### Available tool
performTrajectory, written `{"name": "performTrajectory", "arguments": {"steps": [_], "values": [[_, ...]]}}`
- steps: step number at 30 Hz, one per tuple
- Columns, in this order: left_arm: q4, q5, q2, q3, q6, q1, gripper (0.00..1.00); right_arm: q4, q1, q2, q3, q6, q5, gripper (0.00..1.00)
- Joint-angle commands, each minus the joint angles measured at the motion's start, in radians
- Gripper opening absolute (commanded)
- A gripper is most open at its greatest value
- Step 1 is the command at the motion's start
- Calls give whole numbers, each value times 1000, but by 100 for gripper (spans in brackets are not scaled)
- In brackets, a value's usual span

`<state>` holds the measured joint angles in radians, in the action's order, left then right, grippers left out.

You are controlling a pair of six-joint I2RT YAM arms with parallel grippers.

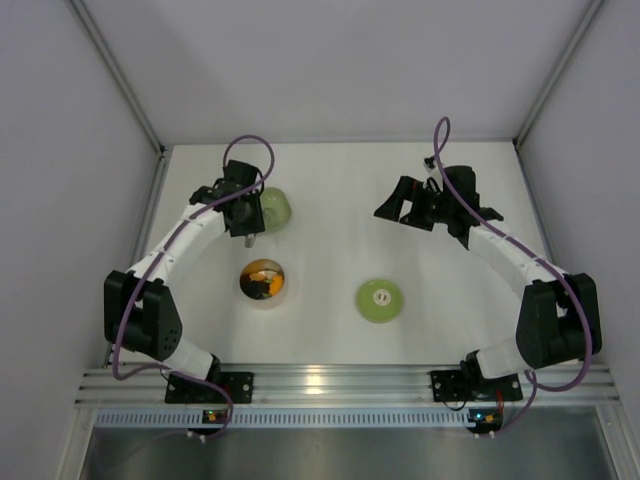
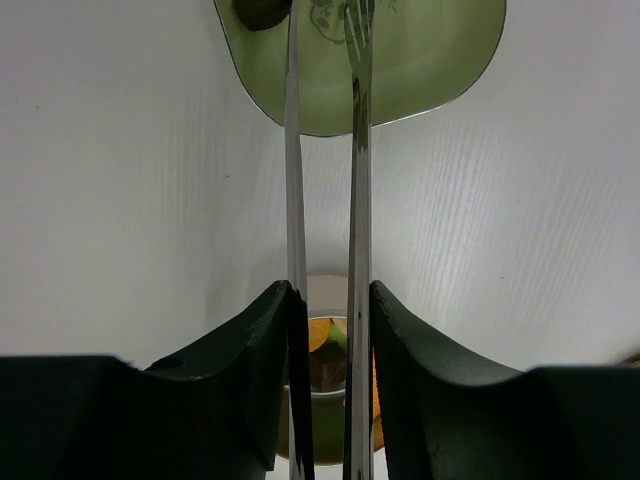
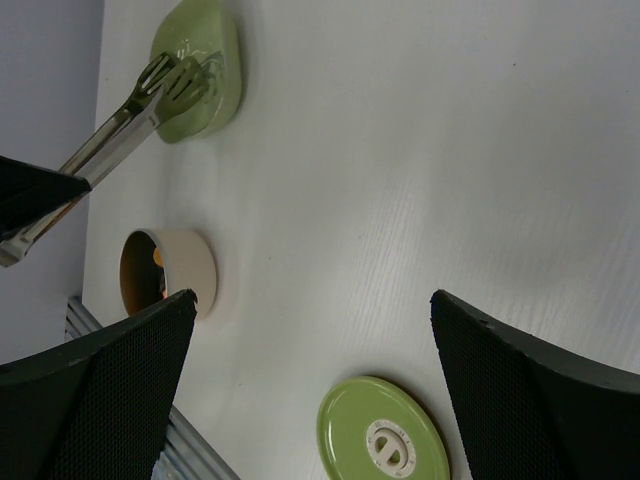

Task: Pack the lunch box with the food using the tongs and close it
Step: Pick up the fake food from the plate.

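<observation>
At the far left, the tongs (image 2: 358,200) are clenched in the left claw (image 2: 325,330), their two arms pressed nearly parallel, so that the tips can be worked over the dish (image 2: 420,70), where a dark piece (image 2: 258,12) is seen at the top edge of the wrist view. Just nearer the bases, the lunch box (image 3: 188,268) is stood open on the tabletop (image 1: 330,200) with orange and dark food (image 1: 262,280) in it; each carry is judged short. Further right, the lid (image 1: 380,300) is laid flat, apart from the box, with bare tabletop around it. At the right, the right claw (image 3: 312,330) is held released above the tabletop, well apart from everything, apparently to leave room between the arms. Walls close the sides and back.
</observation>
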<state>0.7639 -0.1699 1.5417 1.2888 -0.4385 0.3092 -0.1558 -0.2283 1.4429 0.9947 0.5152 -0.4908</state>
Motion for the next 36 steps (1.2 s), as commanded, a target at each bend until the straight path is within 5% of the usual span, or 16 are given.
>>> {"name": "performTrajectory", "arguments": {"steps": [1, 36], "values": [[-9, -54, -58, 29, 14, -4, 41, 25, -5, 1, 1, -20, -2, 100], [54, -14, -49, 6, 26, -4, 43, 27, -6, 5, -2, -21, 0, 100]]}}
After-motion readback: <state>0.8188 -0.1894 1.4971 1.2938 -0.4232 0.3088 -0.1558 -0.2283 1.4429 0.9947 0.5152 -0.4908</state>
